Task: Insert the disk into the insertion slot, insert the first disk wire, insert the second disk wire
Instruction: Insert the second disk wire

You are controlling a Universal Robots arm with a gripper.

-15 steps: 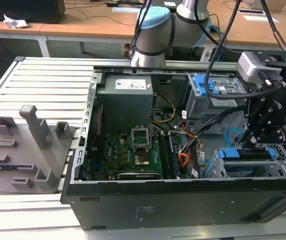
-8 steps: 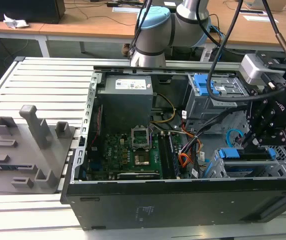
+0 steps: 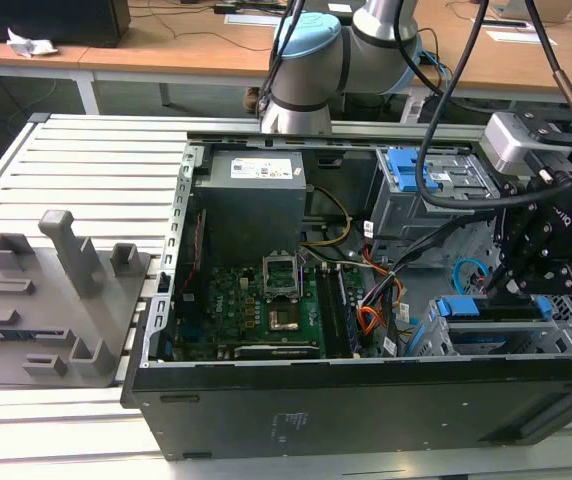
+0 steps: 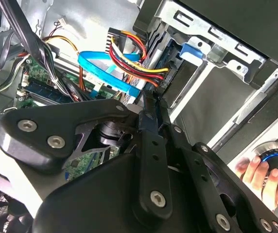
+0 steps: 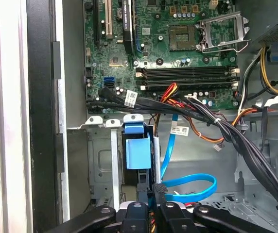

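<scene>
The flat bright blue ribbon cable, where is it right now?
In the first wrist view the flat bright blue ribbon cable loops across the case floor beside the blue-tabbed drive cage, just ahead of the black gripper and below the green motherboard.

One open computer case (image 3: 366,400), one motherboard (image 3: 256,310), two drive cages (image 3: 436,190) (image 3: 506,335), one robot arm (image 3: 366,40), one grey fixture (image 3: 56,300).

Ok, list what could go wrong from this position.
1. The gripper sits at the disk's blue bracket with the blue flat cable looping right beside it; the cable could snag or get pinched.
2. The thick black cable bundle crosses close by and may catch the arm.
3. A person's hand is near the case.
</scene>
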